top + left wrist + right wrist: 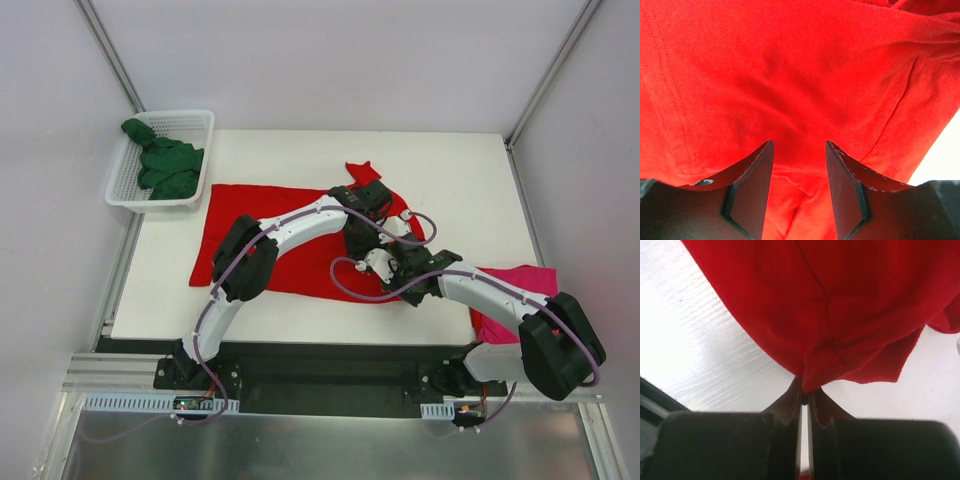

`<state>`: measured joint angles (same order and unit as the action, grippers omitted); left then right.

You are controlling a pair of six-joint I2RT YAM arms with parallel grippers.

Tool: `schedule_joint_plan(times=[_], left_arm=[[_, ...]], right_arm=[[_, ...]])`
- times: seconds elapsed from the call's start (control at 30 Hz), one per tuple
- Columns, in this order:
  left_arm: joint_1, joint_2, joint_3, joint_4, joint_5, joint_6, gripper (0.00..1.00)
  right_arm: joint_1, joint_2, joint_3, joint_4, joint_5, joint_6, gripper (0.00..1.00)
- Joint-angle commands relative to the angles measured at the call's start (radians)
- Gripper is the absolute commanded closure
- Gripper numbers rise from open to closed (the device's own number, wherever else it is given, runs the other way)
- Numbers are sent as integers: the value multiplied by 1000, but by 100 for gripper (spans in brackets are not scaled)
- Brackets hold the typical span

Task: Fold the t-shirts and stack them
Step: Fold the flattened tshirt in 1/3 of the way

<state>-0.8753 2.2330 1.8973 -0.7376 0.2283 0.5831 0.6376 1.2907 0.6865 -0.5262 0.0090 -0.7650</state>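
The bright red t-shirt (250, 200) lies spread across the middle of the table, with a corner bunched up at the far right. My left gripper (360, 238) is open, its fingers (757, 175) pressed down over the red cloth (790, 75), with a fold lying between the jaws. My right gripper (372, 265) is shut on a bunched edge of the red t-shirt (840, 305), holding it just above the table near the front edge. The magenta-pink t-shirt (515, 285) lies at the right front, partly under my right arm. The dark green t-shirt (165, 165) is crumpled in the basket.
A white mesh basket (185, 117) stands off the table's far left corner. The white table (450, 180) shows bare at the far right. Cage posts rise at the back left and back right. Both arms cross over the shirt's right half.
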Motion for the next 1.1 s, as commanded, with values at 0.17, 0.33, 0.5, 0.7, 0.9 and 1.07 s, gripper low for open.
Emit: schedule_joint_plan(times=[0.17, 0.33, 0.5, 0.7, 0.9, 1.07], left_arm=[[-8, -13, -30, -28, 57, 12, 55], [-8, -30, -53, -28, 42, 20, 55], [-8, -73, -118, -22, 34, 41, 55], [-8, -82, -132, -14, 28, 35, 56], [-8, -87, -133, -9, 23, 35, 56], [-8, -93, -147, -6, 19, 38, 56]], right_arm=[[-3, -17, 35, -1, 63, -14, 93], [-3, -31, 1, -6, 71, -62, 98], [-7, -30, -31, -6, 91, -103, 93], [-24, -25, -39, -23, 97, -143, 83], [-61, -13, -39, -23, 95, -172, 80], [-79, -1, -36, -15, 95, -194, 78]])
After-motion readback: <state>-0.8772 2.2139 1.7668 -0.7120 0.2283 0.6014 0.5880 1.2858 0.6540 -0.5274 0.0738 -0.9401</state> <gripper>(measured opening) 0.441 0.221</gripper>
